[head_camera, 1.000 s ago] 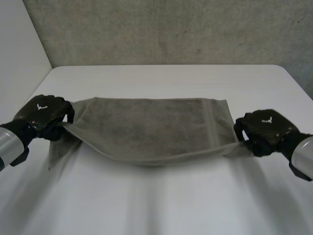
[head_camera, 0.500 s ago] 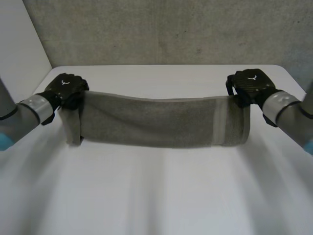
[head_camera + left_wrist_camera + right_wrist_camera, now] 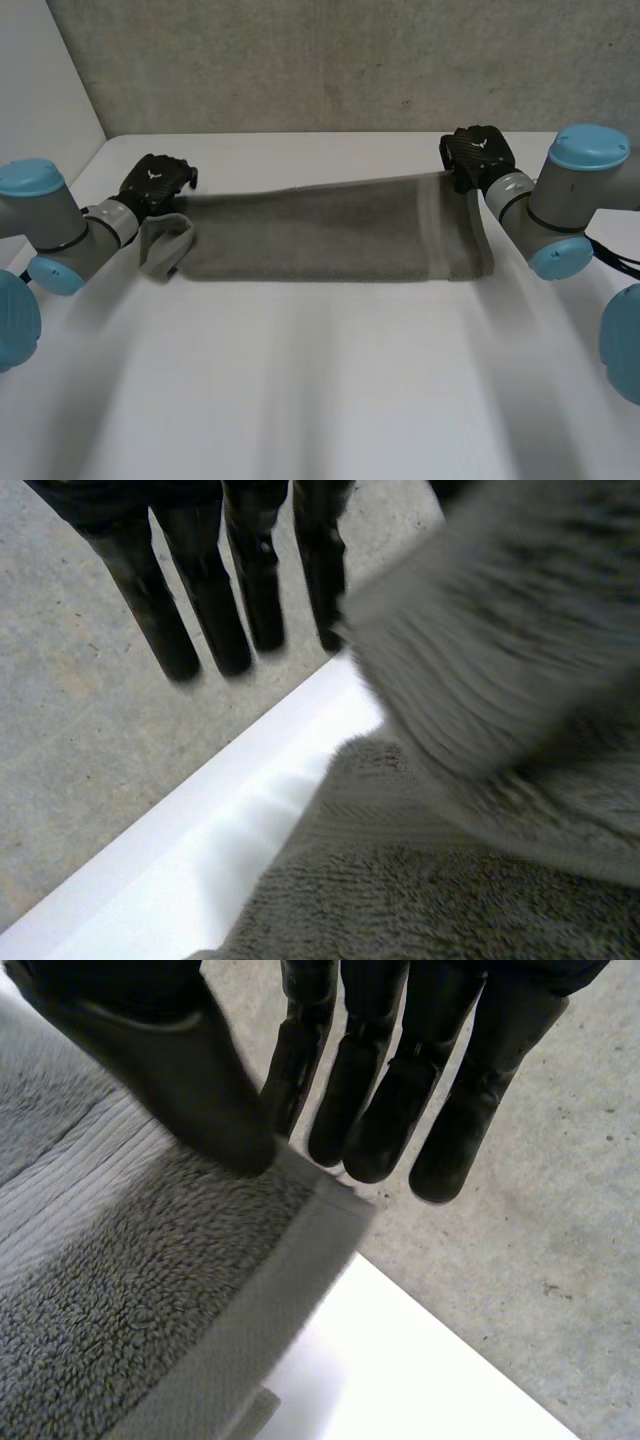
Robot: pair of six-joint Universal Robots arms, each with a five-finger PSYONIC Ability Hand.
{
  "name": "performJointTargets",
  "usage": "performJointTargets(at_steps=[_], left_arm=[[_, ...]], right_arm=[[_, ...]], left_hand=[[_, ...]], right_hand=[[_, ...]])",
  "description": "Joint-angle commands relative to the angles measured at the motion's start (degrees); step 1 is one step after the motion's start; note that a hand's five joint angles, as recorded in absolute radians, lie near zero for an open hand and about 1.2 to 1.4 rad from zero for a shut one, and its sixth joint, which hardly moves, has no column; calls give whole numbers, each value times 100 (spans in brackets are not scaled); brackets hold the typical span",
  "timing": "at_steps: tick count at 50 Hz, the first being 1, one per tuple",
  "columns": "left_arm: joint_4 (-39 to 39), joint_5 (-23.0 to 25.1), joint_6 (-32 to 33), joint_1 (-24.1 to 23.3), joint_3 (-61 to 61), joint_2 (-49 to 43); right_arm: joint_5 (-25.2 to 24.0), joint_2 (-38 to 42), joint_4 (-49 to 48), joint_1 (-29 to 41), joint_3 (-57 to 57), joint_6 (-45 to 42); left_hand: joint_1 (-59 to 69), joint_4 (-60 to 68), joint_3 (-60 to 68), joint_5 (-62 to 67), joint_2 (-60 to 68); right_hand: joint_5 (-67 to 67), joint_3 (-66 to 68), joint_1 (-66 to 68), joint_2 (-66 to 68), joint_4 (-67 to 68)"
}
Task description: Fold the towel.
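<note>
With the near edge of the towel now carried over to its far edge, it is lying halved on the surface, the right hand pinching the far right corner, the left hand holding its fingers straight, letting its corner go.

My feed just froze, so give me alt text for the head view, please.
A grey towel, doubled over, lies stretched across the far part of the white table. The right hand pinches its far right corner; the left hand is at the far left corner, where the towel's end curls into a loop.
</note>
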Motion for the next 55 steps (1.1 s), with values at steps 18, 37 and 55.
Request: performJointTargets(at_steps=[18, 37, 55], left_arm=[[-654, 91, -743, 8, -236, 1400], [-1427, 952, -2167, 87, -2491, 2408], [58, -822, -1437, 8, -4165, 2947]], right_arm=[[120, -1755, 164, 213, 1435, -57], [-232, -3392, 94, 143, 4409, -233], [-161, -3252, -328, 204, 5121, -347]], left_hand=[[-1564, -1664, -1706, -1574, -1598], [-1564, -1664, -1706, -1574, -1598], [-1564, -1664, -1706, -1574, -1598]], right_hand=[[-4033, -4084, -4066, -4052, -4091], [-4033, -4084, -4066, -4052, -4091], [-3631, -3682, -3665, -3651, -3689]])
